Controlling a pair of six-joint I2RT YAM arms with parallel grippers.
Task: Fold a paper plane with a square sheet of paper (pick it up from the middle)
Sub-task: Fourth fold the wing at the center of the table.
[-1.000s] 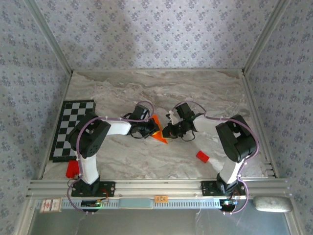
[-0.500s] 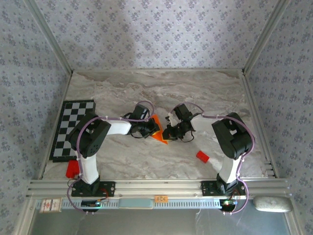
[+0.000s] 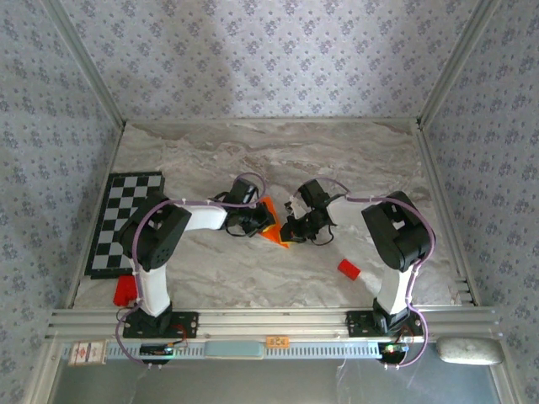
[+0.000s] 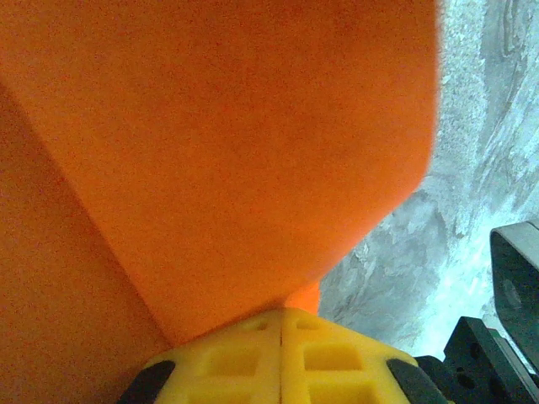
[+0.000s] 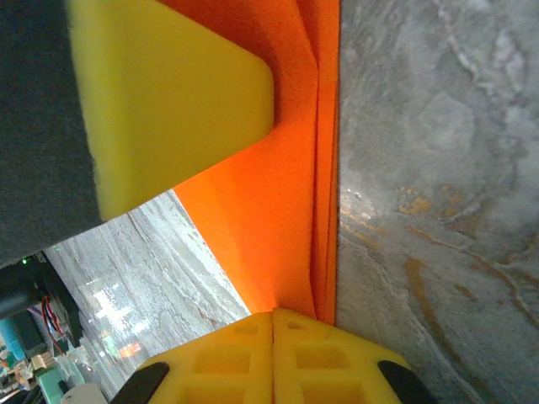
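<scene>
- Holding entry: paper (image 3: 272,224), bright orange, folded to a pointed wedge, near the middle of the marble table (image 3: 354,156), with its tip toward the near edge.
- Left gripper (image 3: 257,220): at the paper's left side. The jaws are pressed together, and in the left wrist view the yellow pads (image 4: 240,358) meet along one seam with the orange sheet lying broad behind their tips. It is pressed on the paper.
- Right gripper (image 3: 290,226): at the paper's right side, facing the left gripper. Its pads (image 5: 324,358) are together, and the stacked folded edges run down behind the right-hand pad. It is pressed on the paper.
- Position: the paper sits between the two grippers and touches both.
- Contact seen from the right wrist: one yellow pad of the left gripper lies flat against the paper's orange face.
- Mat (image 3: 126,220): checkerboard, at the table's left edge, well apart from the paper.
- Red block (image 3: 348,268): on the table by the right arm, apart from the paper.
- Second red item (image 3: 125,289): near the left arm's base, below the mat.
</scene>
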